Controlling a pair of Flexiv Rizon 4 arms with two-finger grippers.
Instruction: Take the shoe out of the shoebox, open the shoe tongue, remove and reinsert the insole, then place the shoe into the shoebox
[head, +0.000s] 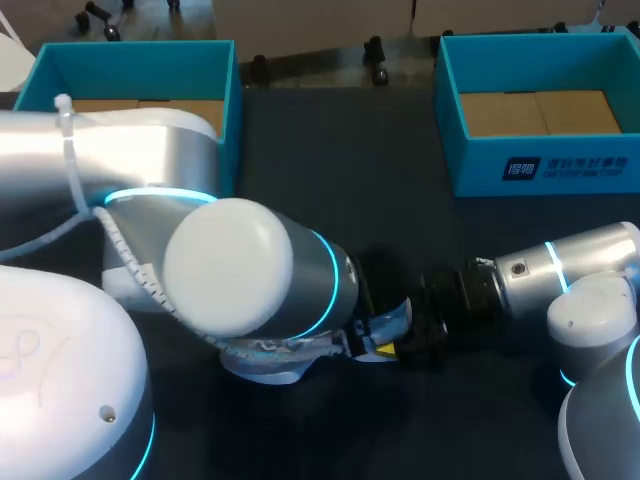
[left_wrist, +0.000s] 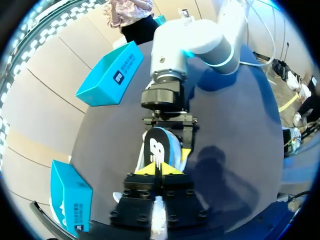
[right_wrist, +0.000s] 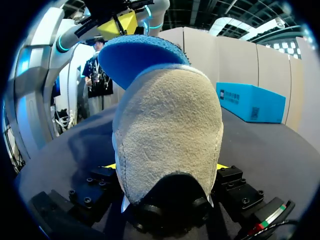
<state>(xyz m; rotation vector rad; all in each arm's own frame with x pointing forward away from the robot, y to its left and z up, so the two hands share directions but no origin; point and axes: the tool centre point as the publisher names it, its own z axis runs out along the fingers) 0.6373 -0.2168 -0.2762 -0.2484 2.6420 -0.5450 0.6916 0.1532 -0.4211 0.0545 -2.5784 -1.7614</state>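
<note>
Shoe (right_wrist: 167, 135) in right gripper (right_wrist: 167, 166), left gripper (left_wrist: 160, 169) pinching logo-printed insole (left_wrist: 156, 146)

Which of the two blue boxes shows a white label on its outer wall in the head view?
The box on the robot's right; its near wall carries the label. The left box shows only plain blue walls.

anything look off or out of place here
Only the insole: it sticks up out of the shoe, pinched in the left pincer, while the right pincer grips the shoe. That suits the task; nothing looks spilled or damaged.
</note>
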